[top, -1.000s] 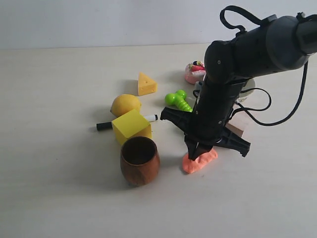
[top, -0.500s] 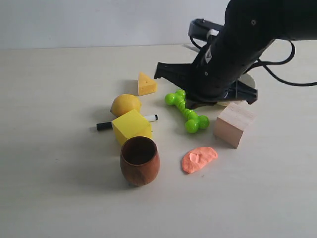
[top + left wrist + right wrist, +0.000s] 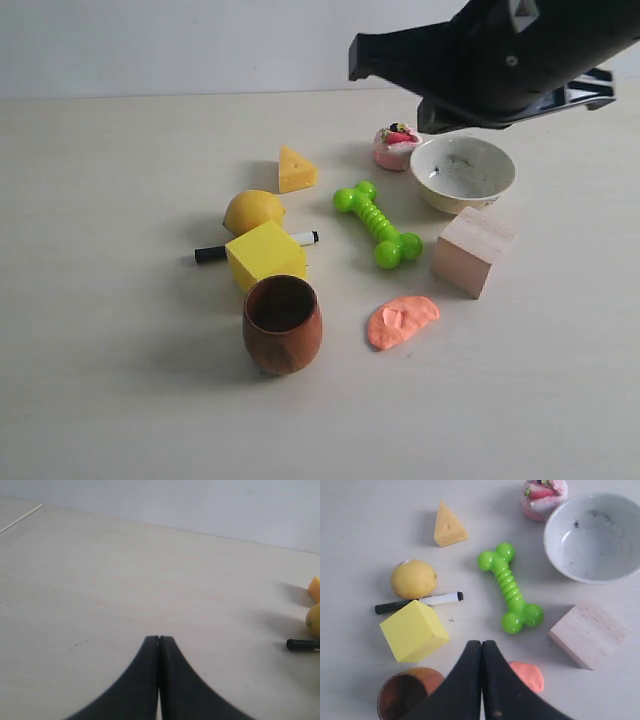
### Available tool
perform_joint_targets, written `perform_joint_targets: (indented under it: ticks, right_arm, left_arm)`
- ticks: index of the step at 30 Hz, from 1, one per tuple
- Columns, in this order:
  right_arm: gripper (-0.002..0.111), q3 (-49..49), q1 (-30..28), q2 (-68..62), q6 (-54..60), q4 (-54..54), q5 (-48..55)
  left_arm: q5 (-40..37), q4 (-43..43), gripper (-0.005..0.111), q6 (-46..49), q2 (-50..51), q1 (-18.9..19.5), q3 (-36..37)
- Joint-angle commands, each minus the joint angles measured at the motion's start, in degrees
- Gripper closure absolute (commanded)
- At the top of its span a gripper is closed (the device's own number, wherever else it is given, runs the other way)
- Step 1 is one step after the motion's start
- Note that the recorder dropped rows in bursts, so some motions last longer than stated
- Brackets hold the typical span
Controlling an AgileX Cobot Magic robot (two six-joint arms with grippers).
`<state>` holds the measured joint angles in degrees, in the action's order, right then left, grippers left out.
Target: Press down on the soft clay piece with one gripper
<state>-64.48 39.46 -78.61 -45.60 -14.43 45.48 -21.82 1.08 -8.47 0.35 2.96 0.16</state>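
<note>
The soft clay piece (image 3: 402,320) lies flat on the table, a salmon-orange half-moon with a dent near its left end. In the right wrist view the clay (image 3: 529,674) peeks out beside the black fingers. My right gripper (image 3: 481,643) is shut with nothing in it and hangs high above the table. In the exterior view only the right arm's black body (image 3: 500,55) shows at the top, far above the clay. My left gripper (image 3: 159,638) is shut and empty over bare table.
Around the clay stand a wooden block (image 3: 472,250), a green bone toy (image 3: 377,224), a brown wooden cup (image 3: 282,323), a yellow cube (image 3: 264,254), a marker (image 3: 212,252), a lemon (image 3: 253,211), a cheese wedge (image 3: 295,168), a white bowl (image 3: 463,172) and a pink cake toy (image 3: 394,145).
One second ago the right gripper's tip was down on the clay. It has since risen up and back, leaving the clay on the table with a dent.
</note>
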Motion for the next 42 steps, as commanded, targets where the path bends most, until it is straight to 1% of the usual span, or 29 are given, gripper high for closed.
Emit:
perform_joint_targets:
  ticks: [1,4,7,10,12,17,29,32,34,36,38,42]
  right_arm:
    - [0.108,0.05,0.19,5.23,0.54,-0.66,1.18]
    - [0.108,0.05,0.19,7.13,0.54,-0.99,1.06]
    - [0.108,0.05,0.19,8.96,0.54,-5.47,1.36]
    - [0.108,0.05,0.19,10.87,0.44,-9.41,3.74]
    - [0.108,0.05,0.19,12.01,-1.67,-12.41,7.65]
    - [0.108,0.05,0.19,13.83,-14.07,-22.11,24.48]
    - [0.108,0.15,0.03,16.58,-13.17,-28.1,24.48]
    - [0.108,0.15,-2.24,16.91,-9.95,-26.93,23.39]
    - [0.108,0.15,-5.62,17.32,-5.46,-23.53,15.3]
    - [0.108,0.26,-9.6,17.73,1.68,-18.54,6.59]
    - [0.108,0.26,-13.22,17.87,10.23,-12.39,0.66]
    - [0.108,1.17,-20.56,19.05,24.97,1.54,-4.19]
  left_arm:
    - [0.92,0.0,0.107,-0.17,-0.35,-0.37,-0.16]
    - [0.92,0.0,0.107,-0.27,-0.35,-0.37,-0.16]
    - [0.92,0.0,0.107,-0.27,-0.35,-0.37,-0.16]
    - [0.92,0.0,0.107,-0.27,-0.35,-0.37,-0.16]
    - [0.92,0.0,0.107,-0.27,-0.35,-0.37,-0.16]
    - [0.92,0.0,0.107,-0.27,-0.35,-0.37,-0.16]
    - [0.92,0.0,0.107,-0.27,-0.35,-0.37,-0.16]
    - [0.92,0.0,0.107,-0.27,-0.35,-0.37,-0.16]
    - [0.92,0.0,0.107,-0.27,-0.35,-0.37,-0.16]
    - [0.92,0.0,0.107,-0.27,-0.35,-0.37,-0.16]
    - [0.92,0.0,0.107,-0.27,-0.35,-0.37,-0.16]
    - [0.92,0.0,0.107,-0.27,-0.35,-0.37,-0.16]
